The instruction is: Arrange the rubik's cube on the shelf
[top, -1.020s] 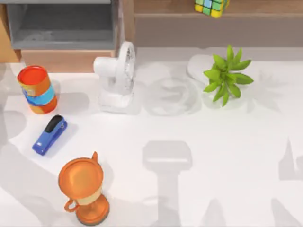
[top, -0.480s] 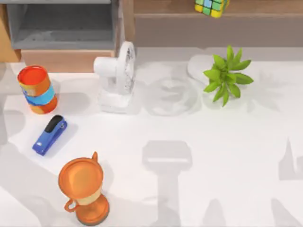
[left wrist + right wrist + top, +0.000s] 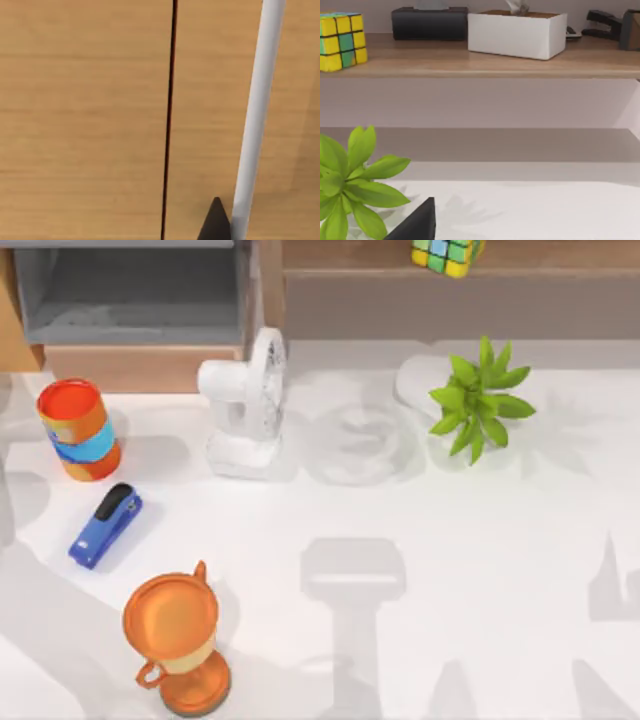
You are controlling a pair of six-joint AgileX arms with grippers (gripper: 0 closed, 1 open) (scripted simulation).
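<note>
You cannot tell either gripper's opening; the rubik's cube [image 3: 446, 255] rests on the shelf [image 3: 360, 256], above the potted plant [image 3: 478, 400].

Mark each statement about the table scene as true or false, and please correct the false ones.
1. The rubik's cube rests on the shelf. True.
2. The blue stapler lies on the shelf. False: it lies on the white table, near the top view's left side.
3. The white fan stands between the orange can and the potted plant. True.
4. The orange trophy lies tipped over beside the plant. False: it stands upright at the table's front left.
</note>
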